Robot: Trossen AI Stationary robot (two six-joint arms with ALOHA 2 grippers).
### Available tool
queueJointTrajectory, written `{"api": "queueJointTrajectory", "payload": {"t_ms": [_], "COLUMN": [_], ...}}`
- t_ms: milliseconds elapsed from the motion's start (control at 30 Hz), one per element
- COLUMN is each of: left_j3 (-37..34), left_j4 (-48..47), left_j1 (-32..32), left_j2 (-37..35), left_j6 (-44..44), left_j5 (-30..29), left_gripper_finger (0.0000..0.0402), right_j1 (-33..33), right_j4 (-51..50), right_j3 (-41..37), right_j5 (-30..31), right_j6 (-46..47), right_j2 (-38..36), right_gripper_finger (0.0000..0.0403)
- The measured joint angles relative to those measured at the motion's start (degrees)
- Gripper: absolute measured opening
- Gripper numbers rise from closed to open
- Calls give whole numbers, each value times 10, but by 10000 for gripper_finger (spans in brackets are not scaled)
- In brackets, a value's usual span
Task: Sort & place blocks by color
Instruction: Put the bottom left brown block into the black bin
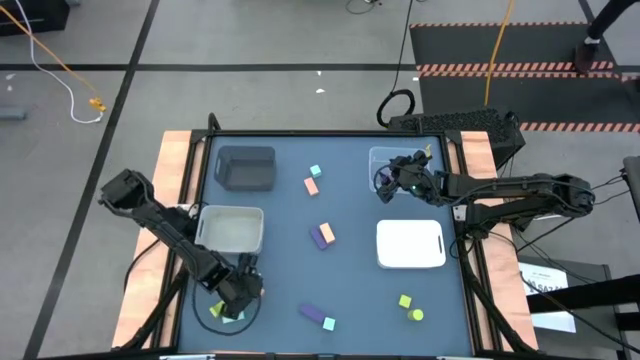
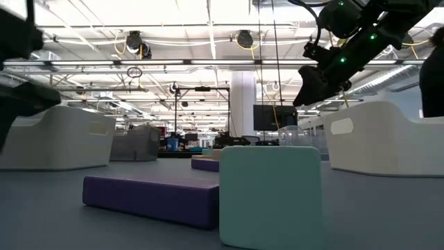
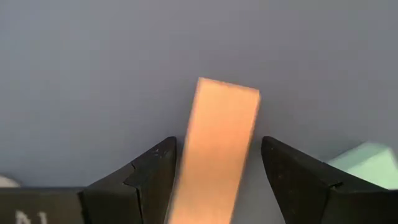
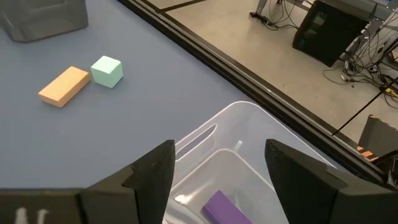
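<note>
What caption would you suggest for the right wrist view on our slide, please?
Open right gripper above the clear bin holding a purple block.

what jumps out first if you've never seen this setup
The right gripper hangs open over the clear bin at the table's far right, where a purple block already lies inside. At the near left corner, the left gripper straddles a salmon-orange bar with its fingers open. Between them, small coloured blocks lie scattered on the blue table, ringed by a dark grey bin and two white bins.
</note>
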Motion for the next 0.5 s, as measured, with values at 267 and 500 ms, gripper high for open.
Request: {"api": "queueJointTrajectory", "payload": {"t_ms": [267, 500], "left_j3": [13, 60], "left_j4": [-1, 2], "left_j1": [-1, 6], "left_j2": [14, 13], "left_j6": [-33, 4], "left_j5": [-36, -82], "left_gripper_finger": [222, 85], "right_j1": [0, 0], "right_j4": [0, 0], "right_j3": [0, 0], "right_j5": [0, 1], "right_j6": [-1, 0], "right_j2": [0, 0], "right_gripper_finger": [240, 240]}}
